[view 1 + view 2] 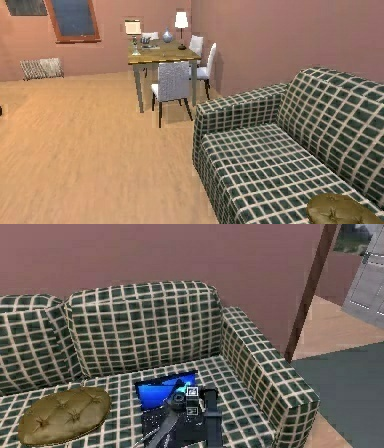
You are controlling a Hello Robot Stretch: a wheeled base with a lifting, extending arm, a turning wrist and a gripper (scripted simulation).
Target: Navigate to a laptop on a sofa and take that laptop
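Jaws first: whether they grip anything cannot be told, because the gripper (160, 431) sits low in the arm side view with the laptop's dark base at and behind its far end. That base rests on the seat rather than hanging free. Whether the fingers are over, beside or touching it cannot be settled either. Two white marker squares (190, 401) at the arm's end overlap the lower edge of the screen.

The laptop (160, 387) lies on the seat of the sofa (140, 324), toward the seat's front edge and nearer the armrest end at that view's right. Its lid is up and its blue screen faces the robot. I judge the robot stands side-on to the sofa so that the arm can reach straight out across the seat. Navigation looks done, and the taking is the step in hand.

An olive tufted cushion (65, 414) rests on the same seat toward its other end, near the laptop but apart from it, so it should not hinder a lift. Behind them rise the checked back cushions and a pink wall (200, 254).

Farther off, in the forward view, a wooden dining table (160, 55) stands by the far wall, with white chairs (172, 82) drawn up to it and two lamps (133, 28) on top.
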